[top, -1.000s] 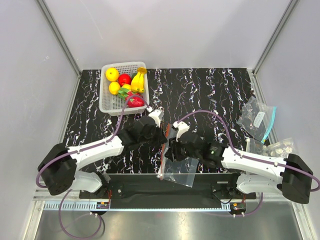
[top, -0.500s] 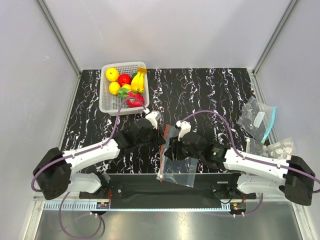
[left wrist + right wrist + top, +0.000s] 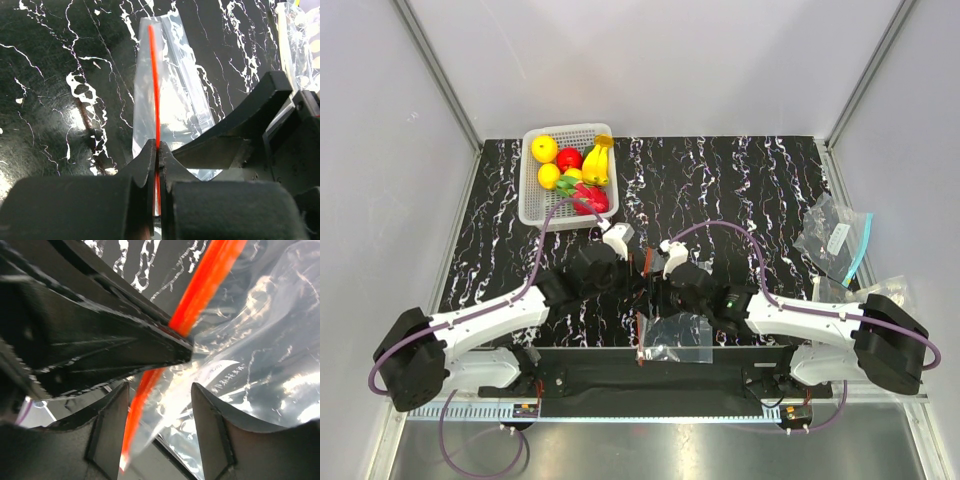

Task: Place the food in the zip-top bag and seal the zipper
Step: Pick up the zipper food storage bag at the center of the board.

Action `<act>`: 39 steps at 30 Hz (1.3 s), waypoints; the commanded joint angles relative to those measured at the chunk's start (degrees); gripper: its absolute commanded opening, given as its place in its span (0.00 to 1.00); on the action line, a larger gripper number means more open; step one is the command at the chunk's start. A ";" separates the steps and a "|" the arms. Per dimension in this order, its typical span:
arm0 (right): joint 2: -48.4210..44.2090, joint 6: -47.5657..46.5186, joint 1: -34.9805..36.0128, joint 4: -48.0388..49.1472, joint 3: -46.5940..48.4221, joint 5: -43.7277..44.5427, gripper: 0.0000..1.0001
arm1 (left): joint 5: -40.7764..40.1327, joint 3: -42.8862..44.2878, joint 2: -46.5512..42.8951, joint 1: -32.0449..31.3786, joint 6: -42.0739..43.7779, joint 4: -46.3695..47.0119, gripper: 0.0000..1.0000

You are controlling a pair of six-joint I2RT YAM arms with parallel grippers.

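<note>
black marble table, left gripper pinched tight on the red zipper, right gripper spread apart around that same strip, clear bag between both arms at the near edge, fruit way back in white basket

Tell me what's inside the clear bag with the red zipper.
The zip-top bag looks empty: only the marbled table shows through. Its end beneath the left gripper is covered.
</note>
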 commanded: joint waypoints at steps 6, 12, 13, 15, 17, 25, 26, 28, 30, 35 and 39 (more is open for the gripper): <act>-0.55 0.69 0.49 4.69 -0.56 -0.45 0.62 | -1.54 -0.43 -2.45 -0.26 -0.47 2.14 0.00; 0.94 1.30 0.58 1.26 1.02 0.78 0.50 | -1.54 0.01 -2.36 -0.26 -0.47 2.32 0.00; 1.03 1.48 0.49 1.00 1.37 0.87 0.49 | -1.63 0.10 -2.28 -0.35 -0.47 2.49 0.00; 1.03 1.83 0.49 0.47 1.55 1.13 0.47 | -1.54 0.28 -2.28 -0.35 -0.47 2.41 0.00; 0.94 2.27 0.58 0.03 1.90 1.13 0.49 | -1.54 0.98 -1.84 -0.35 -0.39 2.05 0.00; 3.93 3.32 2.86 -8.23 6.55 7.02 0.54 | -3.30 3.26 0.36 -0.78 -0.12 1.97 0.00; 4.19 3.41 2.95 -8.41 6.73 7.37 0.45 | -3.30 3.44 0.54 -0.87 -0.12 1.97 0.00; 4.37 4.20 3.13 -8.58 6.65 7.99 0.33 | -3.30 3.53 0.54 -0.96 -0.03 2.05 0.00; 3.59 5.43 3.13 -8.50 6.12 9.74 0.19 | -3.56 3.27 -0.07 -0.96 0.32 2.14 0.01; 1.12 7.54 3.04 -11.48 6.12 14.05 0.04 | -5.32 2.74 -5.08 -0.61 2.94 1.53 0.54; -0.63 10.96 3.04 -18.40 7.96 18.26 0.00 | -4.62 3.26 -12.10 0.00 6.90 -0.58 0.75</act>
